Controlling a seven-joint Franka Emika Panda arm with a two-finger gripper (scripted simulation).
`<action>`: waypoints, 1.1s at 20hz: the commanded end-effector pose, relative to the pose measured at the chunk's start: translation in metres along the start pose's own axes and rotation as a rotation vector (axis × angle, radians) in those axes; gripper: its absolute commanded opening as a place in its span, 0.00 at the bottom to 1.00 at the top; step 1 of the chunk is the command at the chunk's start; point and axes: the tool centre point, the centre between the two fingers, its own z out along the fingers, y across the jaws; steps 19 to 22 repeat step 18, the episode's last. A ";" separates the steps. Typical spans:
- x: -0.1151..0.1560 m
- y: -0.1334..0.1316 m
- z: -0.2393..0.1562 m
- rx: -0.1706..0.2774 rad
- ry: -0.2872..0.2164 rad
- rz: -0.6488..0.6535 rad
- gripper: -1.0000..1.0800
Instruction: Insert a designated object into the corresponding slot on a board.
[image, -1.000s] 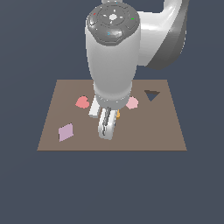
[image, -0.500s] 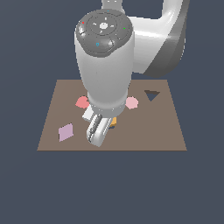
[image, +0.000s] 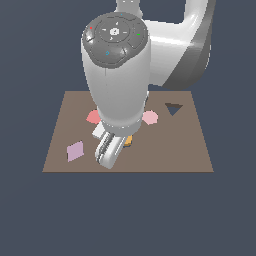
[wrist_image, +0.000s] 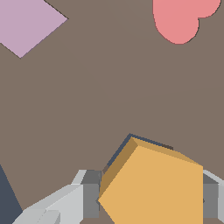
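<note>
The orange pentagon block (wrist_image: 153, 183) sits between my gripper's (wrist_image: 148, 205) grey fingers (wrist_image: 89, 197), which press on two opposite sides of it. It is tilted, and dark slivers of the slot (wrist_image: 119, 150) show along two adjacent edges, with the rest hidden under the block. In the exterior view the gripper (image: 111, 151) points down at the brown board (image: 175, 150), and only a corner of the block (image: 129, 141) peeks out beside it.
On the board lie a lilac diamond piece (image: 75, 150), a red heart-like piece (image: 93, 117) and a pink polygon piece (image: 150, 117). A dark triangular hole (image: 173, 108) lies at the far right. My arm hides the board's middle.
The arm has swung toward the exterior view's left and leaned toward the camera. The gripper has shifted slightly left over the board, still with the orange block.
</note>
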 end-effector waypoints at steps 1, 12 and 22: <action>0.000 0.000 0.000 0.000 0.000 -0.003 0.00; 0.000 0.000 0.010 0.000 0.000 -0.003 0.96; 0.000 0.000 0.010 0.000 0.000 -0.003 0.96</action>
